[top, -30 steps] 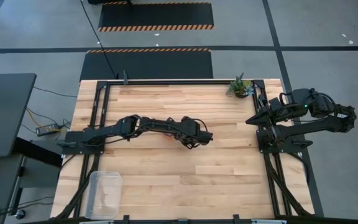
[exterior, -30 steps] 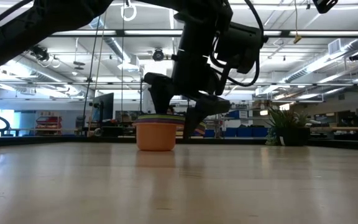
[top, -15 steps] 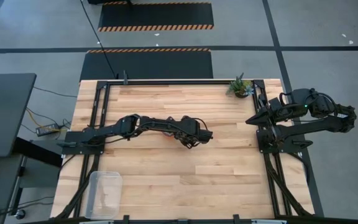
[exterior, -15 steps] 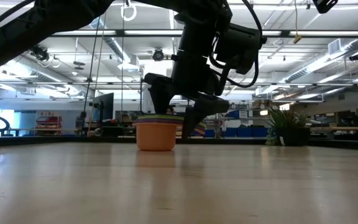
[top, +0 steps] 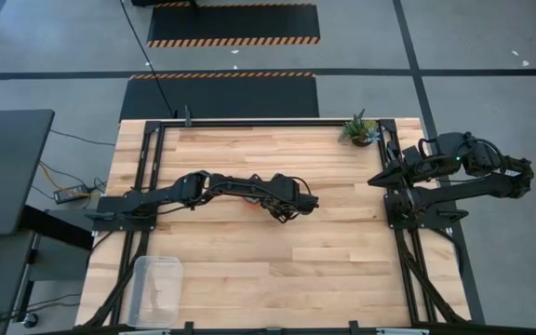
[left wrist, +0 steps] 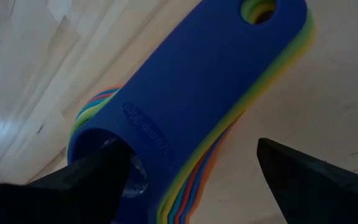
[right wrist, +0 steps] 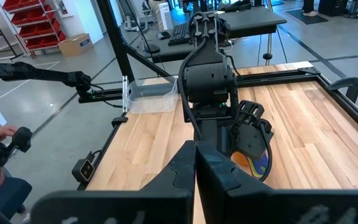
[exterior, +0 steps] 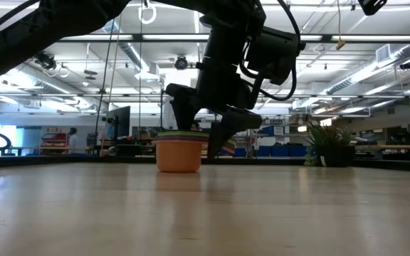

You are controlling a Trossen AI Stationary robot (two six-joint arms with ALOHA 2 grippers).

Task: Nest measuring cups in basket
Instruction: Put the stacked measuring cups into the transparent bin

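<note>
Left wrist view: a nested stack of small round plastic measuring cups point(left wrist: 185, 118), dark blue on top, sits between the left gripper's point(left wrist: 191, 180) spread fingers.

The stacked flat handles fan out, showing green, yellow, light blue, red and orange edges beneath the blue one. In the low view the stack point(exterior: 179, 151) stands upright on the wooden table point(exterior: 262, 213), its orange outer cup lowest, with the open left gripper point(exterior: 203, 139) straddling it from above, not clamped. From above, this spot is near the table's middle. The clear rectangular plastic basket point(top: 155, 290) rests well apart at the table's near left corner. The right gripper point(top: 377, 179), fingers closed on nothing, waits at the right edge, near a small potted plant point(top: 360, 129) at the far right corner.
</note>
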